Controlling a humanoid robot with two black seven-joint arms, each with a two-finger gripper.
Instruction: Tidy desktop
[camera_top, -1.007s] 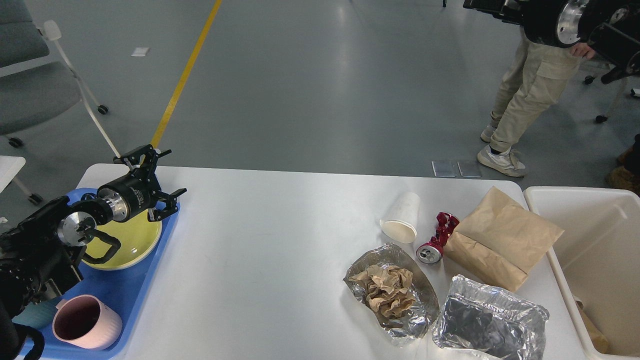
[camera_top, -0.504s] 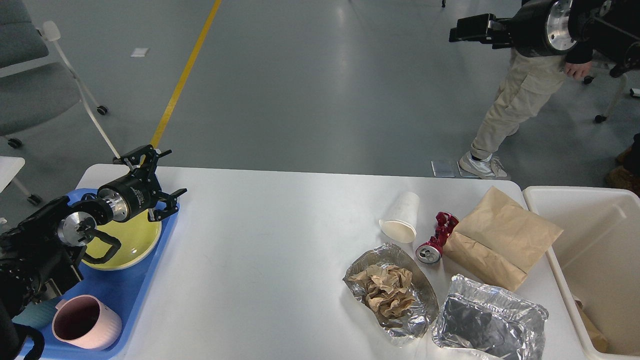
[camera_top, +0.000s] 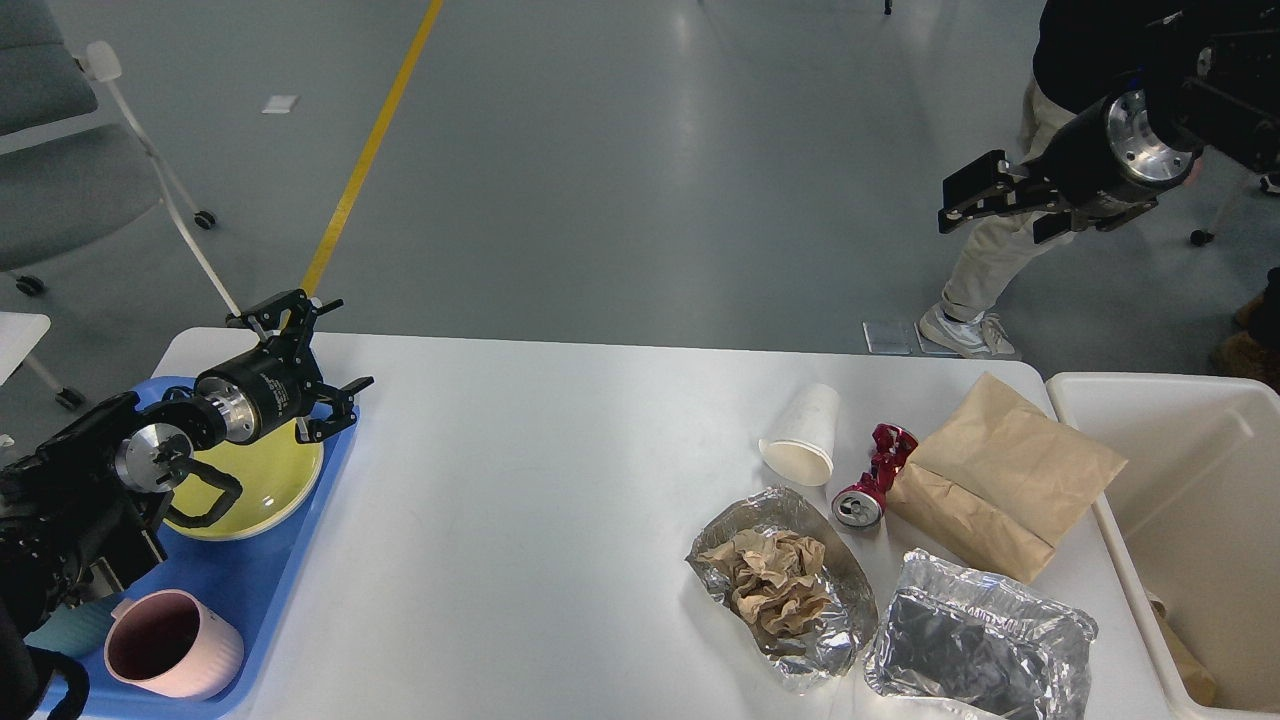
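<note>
- Left gripper (camera_top: 305, 362): fingers spread, empty, above the blue rectangular plastic tray (camera_top: 262, 590).
- Right gripper (camera_top: 975, 195): raised beyond the large white desktop (camera_top: 520, 500); fingers spread, empty.

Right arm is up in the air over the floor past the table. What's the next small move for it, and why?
Probably bring the right gripper down toward the paper cup lying on its side on the desktop. The gripper hangs empty beyond the table's far edge, the litter sits unpicked beside the cream bin, and the cup is among the nearest loose pieces.
</note>
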